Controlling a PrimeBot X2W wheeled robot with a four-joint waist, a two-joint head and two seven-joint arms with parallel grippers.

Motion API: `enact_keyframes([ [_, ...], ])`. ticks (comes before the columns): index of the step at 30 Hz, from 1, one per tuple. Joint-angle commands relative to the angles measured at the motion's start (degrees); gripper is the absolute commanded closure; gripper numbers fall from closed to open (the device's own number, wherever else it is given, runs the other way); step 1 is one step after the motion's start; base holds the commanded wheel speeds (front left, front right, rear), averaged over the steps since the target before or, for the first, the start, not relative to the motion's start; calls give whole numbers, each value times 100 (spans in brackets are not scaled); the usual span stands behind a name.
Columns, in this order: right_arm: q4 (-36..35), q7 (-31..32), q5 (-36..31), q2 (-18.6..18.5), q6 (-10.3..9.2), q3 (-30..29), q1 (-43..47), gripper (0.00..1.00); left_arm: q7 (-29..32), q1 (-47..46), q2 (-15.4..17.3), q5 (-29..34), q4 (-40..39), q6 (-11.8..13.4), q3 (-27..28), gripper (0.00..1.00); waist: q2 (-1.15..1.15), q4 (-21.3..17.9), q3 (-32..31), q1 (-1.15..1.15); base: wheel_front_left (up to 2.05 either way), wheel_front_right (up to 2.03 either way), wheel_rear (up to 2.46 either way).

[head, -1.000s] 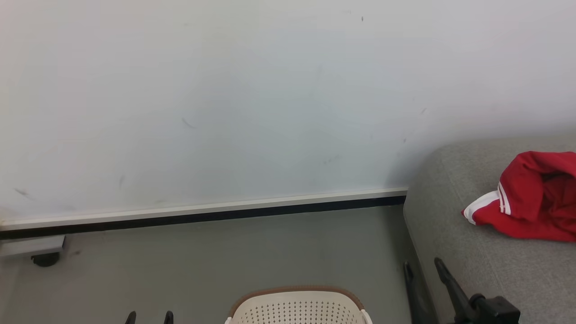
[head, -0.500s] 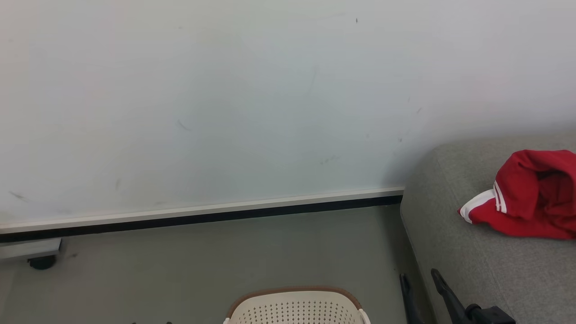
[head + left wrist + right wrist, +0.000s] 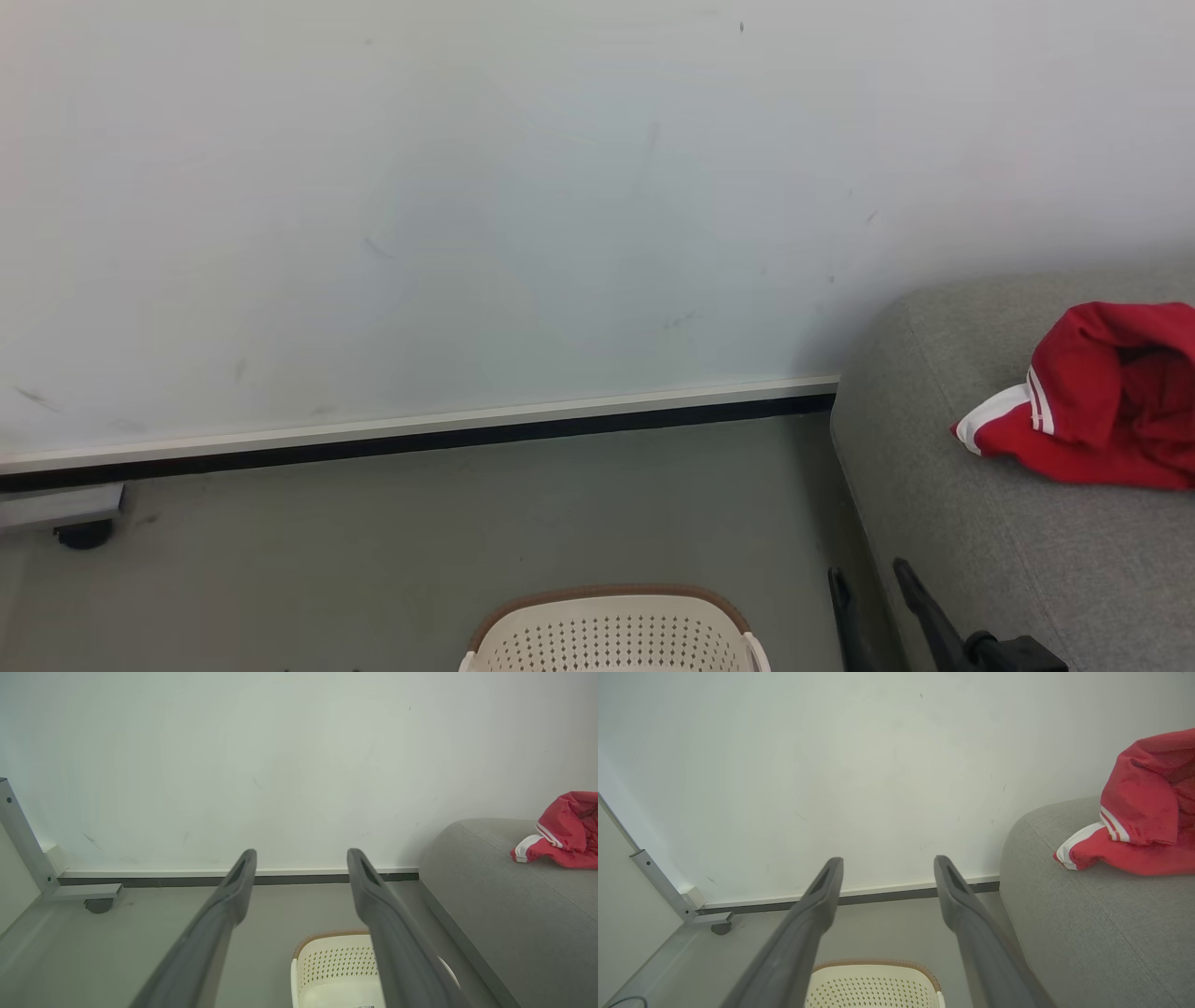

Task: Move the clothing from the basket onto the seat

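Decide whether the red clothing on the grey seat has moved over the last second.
No. The clothing lies at the same spot near the rounded corner of the seat; the whole head view has shifted slightly, so the camera moved, not the garment.

The left gripper (image 3: pixel 302 854) has two long, matte dark-grey fingers (image 3: pixel 387 924) tapering to rounded tips, each with a narrow slot-like recess near the tip; the right gripper (image 3: pixel 888 858) looks identical. At the head view's lower right, slim black fingers join a blocky black mount (image 3: pixel 1022 651).
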Motion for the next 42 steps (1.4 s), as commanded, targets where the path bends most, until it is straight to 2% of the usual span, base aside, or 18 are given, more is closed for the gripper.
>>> enact_keyframes([
  [1, 0, 0, 1, 0, 0, 1, 0, 100, 0, 0, -2, 2, -7, -32, -1, 100, 0, 0, 5, 0, 0, 0, 0],
  [7, 268, 10, 44, 6, 0, -1, 152, 100, 42, 1, -33, -73, 274, -43, -21, 100, 0, 0, 12, 0, 0, 0, 0],
  [23, 222, 288, 1802, 10, 0, -360, 8, 100, 495, -470, 42, -1948, 684, -160, 52, 100, 0, 14, 91, 0, 0, 0, 0],
  [42, 185, 590, 3469, 43, 0, -745, -127, 100, 965, -921, 83, -3720, 1048, -278, 173, 100, 0, 29, 185, 0, 0, 0, 0],
])
